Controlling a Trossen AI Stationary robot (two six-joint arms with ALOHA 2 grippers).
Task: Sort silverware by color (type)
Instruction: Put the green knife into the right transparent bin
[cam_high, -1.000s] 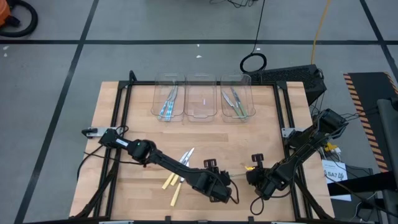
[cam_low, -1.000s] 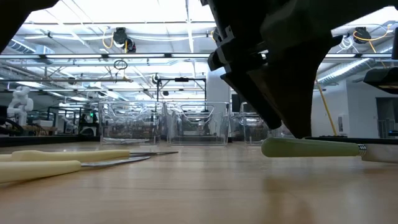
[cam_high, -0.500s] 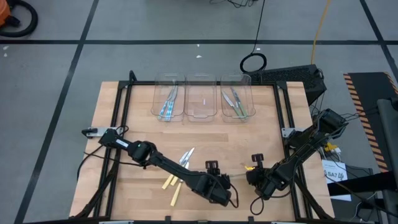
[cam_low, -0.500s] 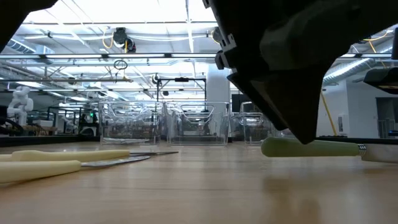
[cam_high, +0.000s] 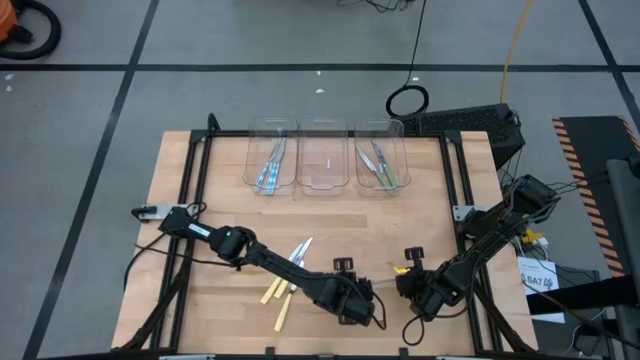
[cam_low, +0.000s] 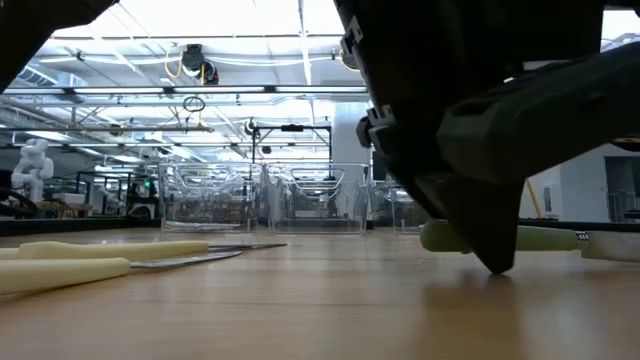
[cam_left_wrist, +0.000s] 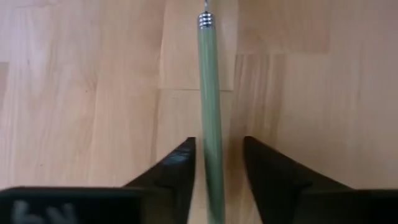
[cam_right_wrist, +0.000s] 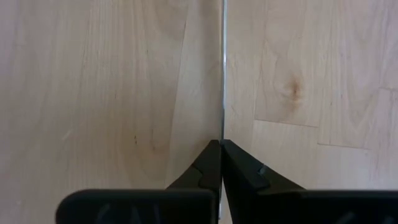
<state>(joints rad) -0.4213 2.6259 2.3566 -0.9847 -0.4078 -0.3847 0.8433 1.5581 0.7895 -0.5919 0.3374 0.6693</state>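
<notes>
1. The left hand (cam_left_wrist: 216, 168), low over the desk's (cam_high: 180, 180) near edge, is open, fingers either side of a green-handled knife held just off the desk.
2. Step, seemingly: taking green from the right hand; next, close and lift.
3. The right hand (cam_right_wrist: 222, 163) holds the knife's blade, fingers together.
</notes>
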